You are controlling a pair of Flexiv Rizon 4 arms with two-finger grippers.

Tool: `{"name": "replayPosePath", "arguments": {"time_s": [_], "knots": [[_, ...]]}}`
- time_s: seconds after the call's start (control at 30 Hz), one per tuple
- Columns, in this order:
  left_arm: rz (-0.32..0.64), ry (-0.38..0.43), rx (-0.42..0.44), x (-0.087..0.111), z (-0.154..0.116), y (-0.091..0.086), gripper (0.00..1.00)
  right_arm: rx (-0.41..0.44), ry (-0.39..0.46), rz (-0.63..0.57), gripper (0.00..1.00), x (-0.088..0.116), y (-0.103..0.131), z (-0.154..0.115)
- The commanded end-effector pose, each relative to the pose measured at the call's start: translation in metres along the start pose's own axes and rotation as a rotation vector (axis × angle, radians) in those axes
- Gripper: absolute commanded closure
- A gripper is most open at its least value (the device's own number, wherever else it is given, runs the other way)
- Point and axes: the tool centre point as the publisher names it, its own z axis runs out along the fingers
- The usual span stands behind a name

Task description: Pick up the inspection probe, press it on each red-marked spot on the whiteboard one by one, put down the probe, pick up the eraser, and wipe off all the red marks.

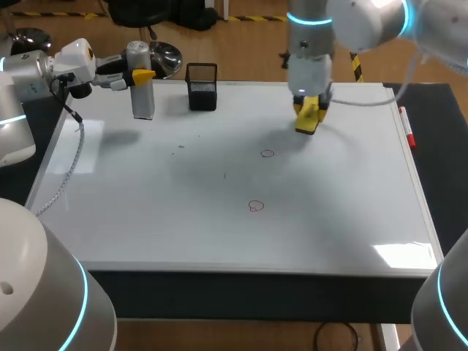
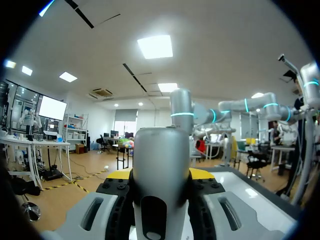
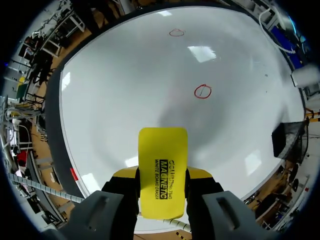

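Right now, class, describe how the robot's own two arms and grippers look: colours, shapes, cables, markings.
Both the left arm and right arm are rounded white-and-grey tubes with glowing cyan rings at the joints. The left gripper and right gripper have black bodies, grey shells and yellow fingertips. A pale left cable and right cable hang from the wrists.

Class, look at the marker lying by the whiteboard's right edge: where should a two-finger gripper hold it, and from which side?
Take the marker around the middle of its barrel, coming straight down from above. It lies flat and lengthwise along the right edge of the whiteboard, so closing across its thin width should probably hold best.
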Motion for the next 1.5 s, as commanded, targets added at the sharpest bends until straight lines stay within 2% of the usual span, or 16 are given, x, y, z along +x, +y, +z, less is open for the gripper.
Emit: {"name": "replayPosePath", "arguments": {"time_s": [0.03,0.27,0.6,0.93,1.5], "knots": [[0.002,-0.004,0.0,0.002,0.0,-0.001,1.0,-0.033,-0.031,0.028,1.0,0.017,-0.028,-0.001],[0.002,-0.004,0.0,0.002,0.0,-0.001,1.0,-0.029,-0.029,0.072,1.0,0.032,-0.061,-0.009],[0.002,-0.004,0.0,0.002,0.0,-0.001,1.0,-0.051,0.002,0.094,1.0,0.048,-0.084,-0.006],[0.002,-0.004,0.0,0.002,0.0,-0.001,1.0,-0.033,-0.001,0.109,1.0,0.059,-0.087,-0.008],[0.002,-0.004,0.0,0.002,0.0,-0.001,1.0,-0.033,-0.001,0.109,1.0,0.059,-0.087,-0.008]]}}
